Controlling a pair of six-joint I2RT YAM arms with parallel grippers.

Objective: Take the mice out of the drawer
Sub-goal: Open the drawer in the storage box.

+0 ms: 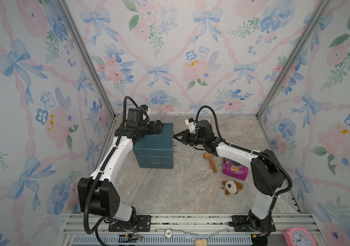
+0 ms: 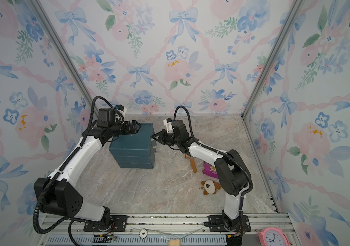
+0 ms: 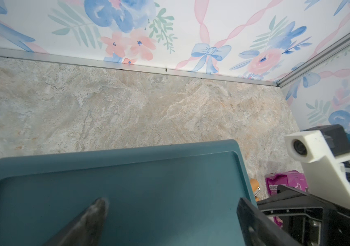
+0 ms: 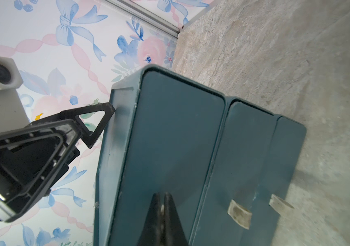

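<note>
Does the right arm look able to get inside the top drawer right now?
Probably not yet: the top drawer is closed flush. The right gripper is shut at its front, apparently on a pull tab, so pulling comes first.

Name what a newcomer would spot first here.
The teal drawer chest stands at the back of the table, all three drawers closed. The left end effector sits open on its top; the right end effector is shut at the top drawer front, seemingly on its pull tab. A purple packet and a plush toy lie beside the right arm.
</note>
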